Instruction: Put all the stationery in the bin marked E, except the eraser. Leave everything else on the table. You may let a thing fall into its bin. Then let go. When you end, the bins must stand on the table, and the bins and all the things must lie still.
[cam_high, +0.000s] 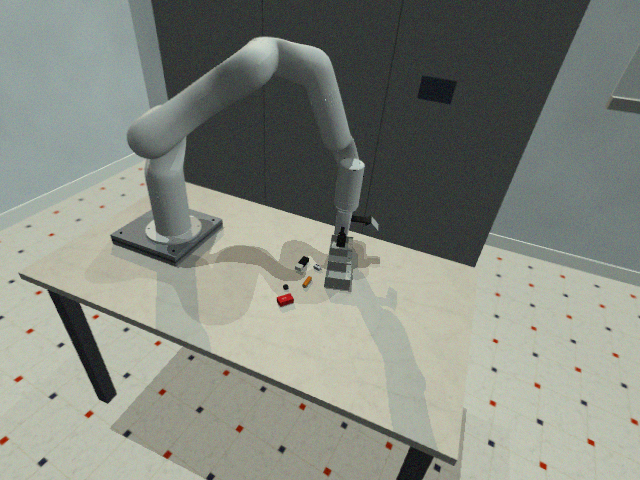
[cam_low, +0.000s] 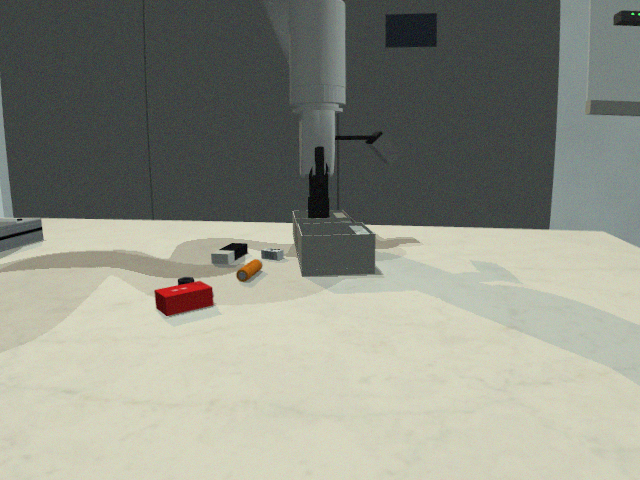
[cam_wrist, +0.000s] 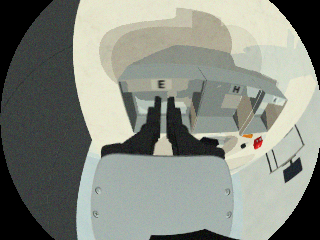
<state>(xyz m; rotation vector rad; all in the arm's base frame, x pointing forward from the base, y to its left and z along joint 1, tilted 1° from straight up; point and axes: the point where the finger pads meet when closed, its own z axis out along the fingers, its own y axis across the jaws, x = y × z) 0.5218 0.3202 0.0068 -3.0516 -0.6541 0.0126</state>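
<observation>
A row of grey bins (cam_high: 338, 282) (cam_low: 336, 256) stands on the table. In the wrist view the bin marked E (cam_wrist: 160, 83) is the one right under my fingers, and the one marked H (cam_wrist: 236, 90) is beside it. My gripper (cam_high: 341, 242) (cam_low: 318, 210) (cam_wrist: 164, 105) is slightly open, and I see nothing between the fingers. Its tips reach down to the rim of bin E at the far end of the row. Left of the bins lie a red box (cam_high: 285, 299) (cam_low: 184, 297) (cam_wrist: 258, 143), an orange cylinder (cam_high: 307, 281) (cam_low: 249, 270), a black-and-white block (cam_high: 301, 262) (cam_low: 229, 253), a small grey piece (cam_high: 316, 267) (cam_low: 272, 253) and a small black knob (cam_high: 284, 286) (cam_low: 185, 280).
The arm's base plate (cam_high: 166, 236) is bolted at the table's back left. The table's near edge (cam_high: 248, 369) is far from the objects. A dark cabinet wall stands behind the table.
</observation>
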